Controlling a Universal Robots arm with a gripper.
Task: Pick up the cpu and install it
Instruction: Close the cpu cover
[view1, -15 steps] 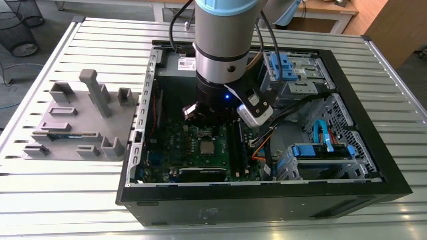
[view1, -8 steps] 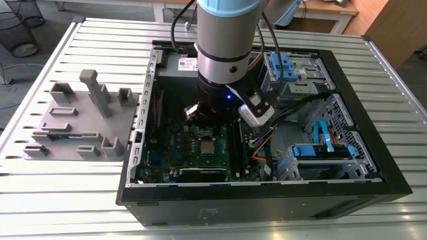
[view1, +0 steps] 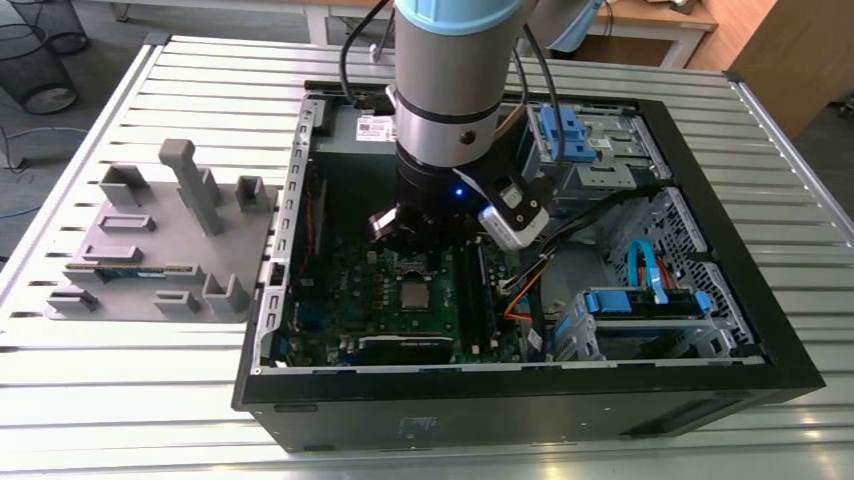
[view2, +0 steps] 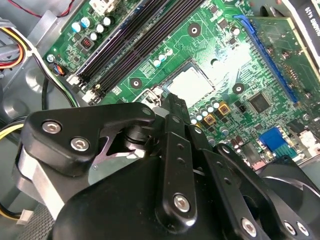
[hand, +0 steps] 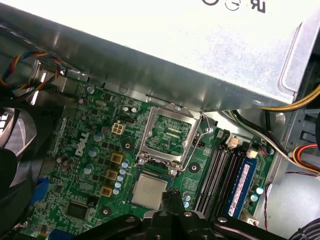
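Cpu (hand: 149, 191) is seen lying flat in its socket on the green motherboard (hand: 95, 165), silvery top upward. The pincer (hand: 173, 194) is held just above one edge of the cpu, and its fingertips (view2: 173, 102) appear clenched together with nothing gripped between them. Whether the tips touch the cpu cannot be told. Just beside the cpu, the metal retention frame (hand: 150, 131) is seen swung open and standing up from the socket. Near the cpu, black memory slots (hand: 215, 175) are lined up, and a blue memory stick (hand: 240, 182) is seated beyond them. A big grey metal box (hand: 175, 45) is mounted past the open frame. All of this is enclosed by the black computer case (view1: 534, 400), laid open on the slatted table (view1: 200, 400). Well apart from the cpu, a grey holder tray (view1: 147, 250) is placed outside the case.
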